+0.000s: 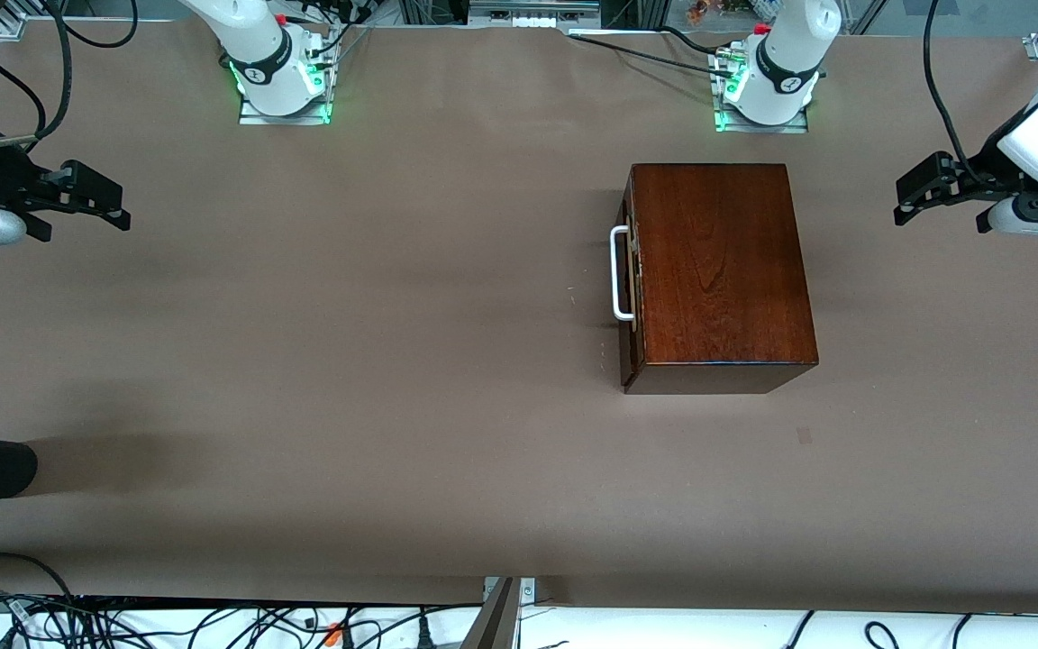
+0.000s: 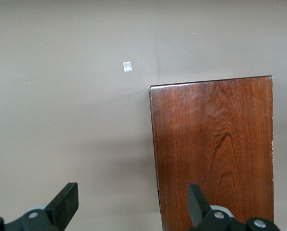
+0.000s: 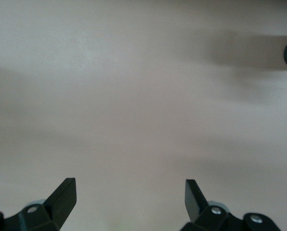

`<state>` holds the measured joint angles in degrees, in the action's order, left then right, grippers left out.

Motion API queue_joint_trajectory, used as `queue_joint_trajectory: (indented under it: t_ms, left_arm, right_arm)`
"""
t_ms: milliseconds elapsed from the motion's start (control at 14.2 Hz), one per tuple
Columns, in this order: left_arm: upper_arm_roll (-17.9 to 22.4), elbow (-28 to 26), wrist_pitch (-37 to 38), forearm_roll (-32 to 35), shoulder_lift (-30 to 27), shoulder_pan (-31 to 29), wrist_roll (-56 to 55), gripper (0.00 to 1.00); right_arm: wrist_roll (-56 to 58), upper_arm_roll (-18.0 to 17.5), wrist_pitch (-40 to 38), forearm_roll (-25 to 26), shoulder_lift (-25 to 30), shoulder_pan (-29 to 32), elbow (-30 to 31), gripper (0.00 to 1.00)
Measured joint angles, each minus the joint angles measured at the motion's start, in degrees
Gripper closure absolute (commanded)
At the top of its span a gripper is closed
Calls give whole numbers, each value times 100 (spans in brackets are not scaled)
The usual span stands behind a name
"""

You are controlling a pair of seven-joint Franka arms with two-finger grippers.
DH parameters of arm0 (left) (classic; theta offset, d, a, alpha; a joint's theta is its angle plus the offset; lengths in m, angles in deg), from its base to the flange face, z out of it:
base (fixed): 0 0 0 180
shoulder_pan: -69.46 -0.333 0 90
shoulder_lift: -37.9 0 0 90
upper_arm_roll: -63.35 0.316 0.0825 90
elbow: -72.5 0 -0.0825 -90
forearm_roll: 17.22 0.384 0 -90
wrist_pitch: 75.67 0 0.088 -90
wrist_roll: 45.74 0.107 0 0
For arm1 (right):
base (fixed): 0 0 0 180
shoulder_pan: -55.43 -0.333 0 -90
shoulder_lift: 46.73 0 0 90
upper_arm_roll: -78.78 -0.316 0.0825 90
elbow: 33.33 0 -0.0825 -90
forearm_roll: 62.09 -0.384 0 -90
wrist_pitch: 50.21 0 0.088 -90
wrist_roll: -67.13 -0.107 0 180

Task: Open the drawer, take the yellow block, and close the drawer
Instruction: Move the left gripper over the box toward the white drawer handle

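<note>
Drawer [image 1: 629, 270] shut, its contents hidden; left claw [image 1: 911, 194] and right claw [image 1: 109, 203] gape

You saw a glossy, smooth dark wooden box [image 1: 722, 266] with visible grain, a smooth white bar handle [image 1: 619, 273] on its drawer [image 1: 631, 279], a matt brown table [image 1: 348, 361], and matt black gripper fingers [image 2: 66, 202].

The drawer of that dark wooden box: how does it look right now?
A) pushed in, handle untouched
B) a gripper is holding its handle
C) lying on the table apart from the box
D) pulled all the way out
A: the drawer sits flush in the wooden box, and the left gripper and right gripper hang open at the table's ends.
</note>
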<state>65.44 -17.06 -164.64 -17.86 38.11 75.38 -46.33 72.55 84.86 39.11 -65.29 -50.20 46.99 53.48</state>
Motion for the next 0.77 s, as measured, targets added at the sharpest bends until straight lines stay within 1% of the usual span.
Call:
queue_joint_trajectory:
  t_ms: [422, 633, 773]
  left_arm:
    - [0, 0, 0, -20, 8, -9, 0, 0]
    - [5, -1, 0, -331, 9, -151, -2, 0]
    - [2, -1, 7, -397, 9, -191, 11, 0]
  right_arm:
    - [0, 0, 0, 0, 0, 0, 0, 0]
    - [0, 0, 0, 0, 0, 0, 0, 0]
    - [0, 0, 0, 0, 0, 0, 0, 0]
